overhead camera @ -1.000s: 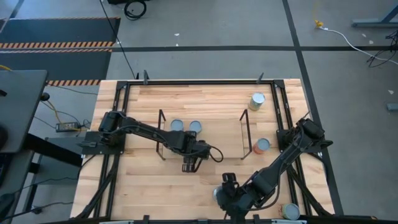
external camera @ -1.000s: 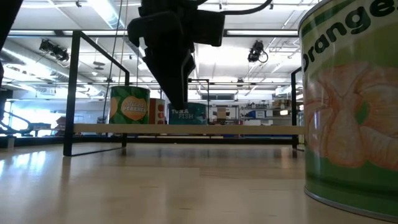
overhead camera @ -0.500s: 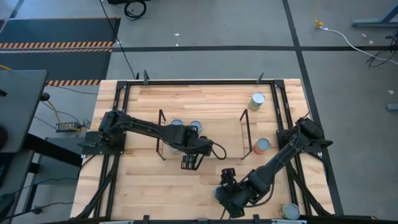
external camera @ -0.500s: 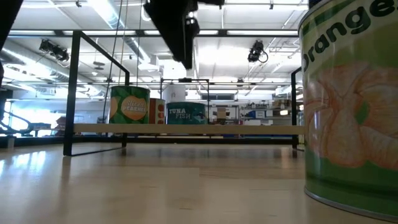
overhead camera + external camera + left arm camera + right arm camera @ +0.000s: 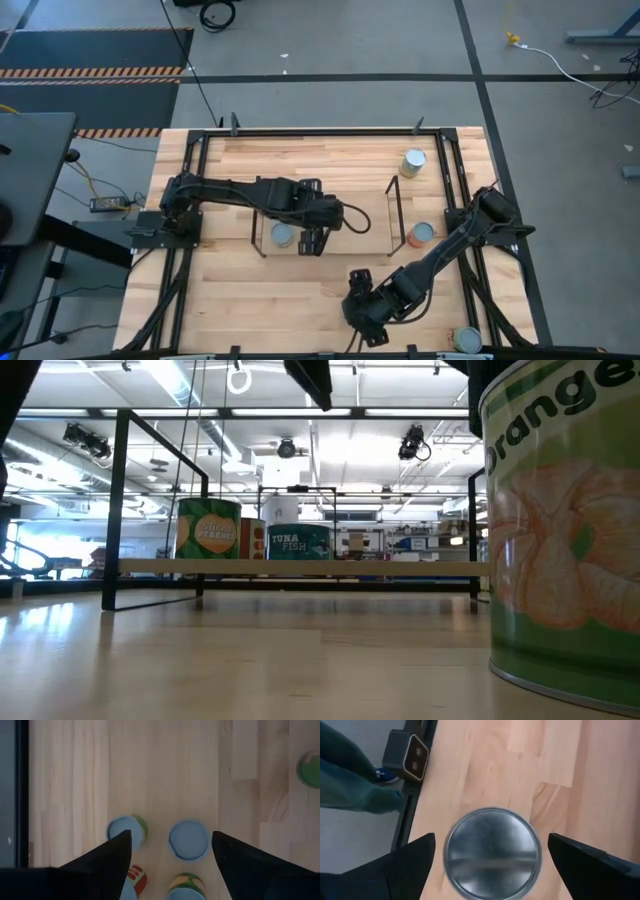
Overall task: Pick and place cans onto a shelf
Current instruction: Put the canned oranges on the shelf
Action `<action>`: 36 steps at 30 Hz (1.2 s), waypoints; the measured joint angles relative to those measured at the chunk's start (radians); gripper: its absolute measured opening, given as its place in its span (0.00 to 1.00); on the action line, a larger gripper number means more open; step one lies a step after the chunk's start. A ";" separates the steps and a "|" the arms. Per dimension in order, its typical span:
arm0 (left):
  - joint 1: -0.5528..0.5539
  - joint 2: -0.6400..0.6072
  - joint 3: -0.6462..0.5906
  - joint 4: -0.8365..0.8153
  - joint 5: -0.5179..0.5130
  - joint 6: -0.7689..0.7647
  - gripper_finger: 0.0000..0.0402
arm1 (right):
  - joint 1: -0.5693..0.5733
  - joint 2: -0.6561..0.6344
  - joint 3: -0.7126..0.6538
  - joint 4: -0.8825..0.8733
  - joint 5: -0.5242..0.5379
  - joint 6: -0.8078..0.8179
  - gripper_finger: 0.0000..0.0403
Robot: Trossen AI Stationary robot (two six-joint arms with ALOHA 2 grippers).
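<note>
Squarely under the right pincer (image 5: 491, 840): a silver-topped can (image 5: 492, 852), upright, round lid up, long axis vertical, near the six o'clock edge of the table (image 5: 330, 160). Framed in the wrist view by two fingers (image 5: 410, 860) spread wide, clear of the rim on either side, gripping nothing. Hidden from overhead by the arm itself. Calls, on this evidence, for a straight drop and a squeeze, with no sideways shift. Off at about eleven o'clock from that pincer: the shelf (image 5: 392, 215), mid-table, with shelved cans (image 5: 188, 839) already standing on it. Above the shelf, the left pincer (image 5: 312, 240), likewise wide and empty, well apart from this can. Plainly the right arm's pick. Elsewhere, loose cans (image 5: 413, 160) at two, three and five o'clock.
</note>
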 joint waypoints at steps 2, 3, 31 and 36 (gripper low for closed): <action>-0.007 0.000 0.002 -0.001 0.000 0.000 0.69 | -0.003 0.000 0.000 0.005 -0.003 0.014 0.98; -0.011 0.000 0.002 -0.002 0.001 0.000 0.69 | -0.004 0.000 0.000 0.010 -0.009 0.017 0.98; -0.057 -0.070 0.008 -0.086 -0.012 -0.027 0.69 | -0.046 -0.007 -0.106 0.037 -0.033 -0.150 0.72; -0.015 -0.154 0.011 -0.099 -0.043 -0.010 0.69 | -0.103 -0.105 -0.101 -0.009 -0.069 -0.323 0.71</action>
